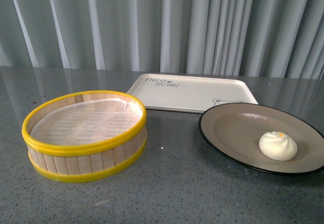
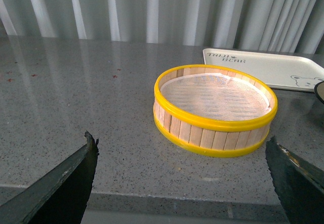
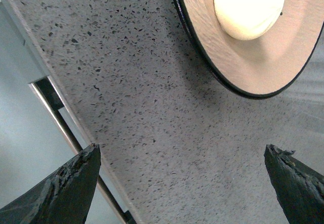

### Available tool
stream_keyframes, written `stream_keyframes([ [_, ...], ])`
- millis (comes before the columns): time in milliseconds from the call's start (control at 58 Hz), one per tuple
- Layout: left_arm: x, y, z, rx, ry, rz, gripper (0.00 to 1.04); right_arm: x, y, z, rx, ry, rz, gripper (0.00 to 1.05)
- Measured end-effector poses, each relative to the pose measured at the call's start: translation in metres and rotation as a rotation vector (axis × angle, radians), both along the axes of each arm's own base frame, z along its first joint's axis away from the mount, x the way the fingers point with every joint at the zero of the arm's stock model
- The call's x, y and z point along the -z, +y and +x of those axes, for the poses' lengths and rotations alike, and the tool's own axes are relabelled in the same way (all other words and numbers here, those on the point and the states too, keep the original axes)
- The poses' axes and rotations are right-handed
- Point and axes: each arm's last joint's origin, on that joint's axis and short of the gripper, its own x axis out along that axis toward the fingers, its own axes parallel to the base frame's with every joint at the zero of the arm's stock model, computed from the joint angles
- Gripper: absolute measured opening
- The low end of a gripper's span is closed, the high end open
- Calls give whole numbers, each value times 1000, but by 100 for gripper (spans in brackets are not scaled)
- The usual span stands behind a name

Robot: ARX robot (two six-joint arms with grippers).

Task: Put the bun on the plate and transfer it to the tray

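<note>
White pleated steamed bun (image 1: 277,145) sits on round beige black-rimmed plate (image 1: 228,128), beside cream rectangular tray (image 1: 187,92). Left pincer (image 2: 180,148), right pincer (image 3: 182,153): spread, empty. Plate likely rigid, slick; grip rim, keep level.

The plate (image 1: 233,128) runs off the front view's right edge and covers the tray's (image 1: 192,93) lower-right corner. The tray's lettering (image 1: 162,82) reads "TAIJI BEAR".
</note>
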Motion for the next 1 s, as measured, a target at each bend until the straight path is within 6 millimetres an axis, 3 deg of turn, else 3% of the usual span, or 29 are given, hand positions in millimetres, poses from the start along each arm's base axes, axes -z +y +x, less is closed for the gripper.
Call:
stream_keyframes([
  [362,0,0,0,0,0,0,98,6,7,21,-171,47,-68,96],
  [1000,0,0,0,0,0,0,98,18,30,51,-260,30,-104,96],
])
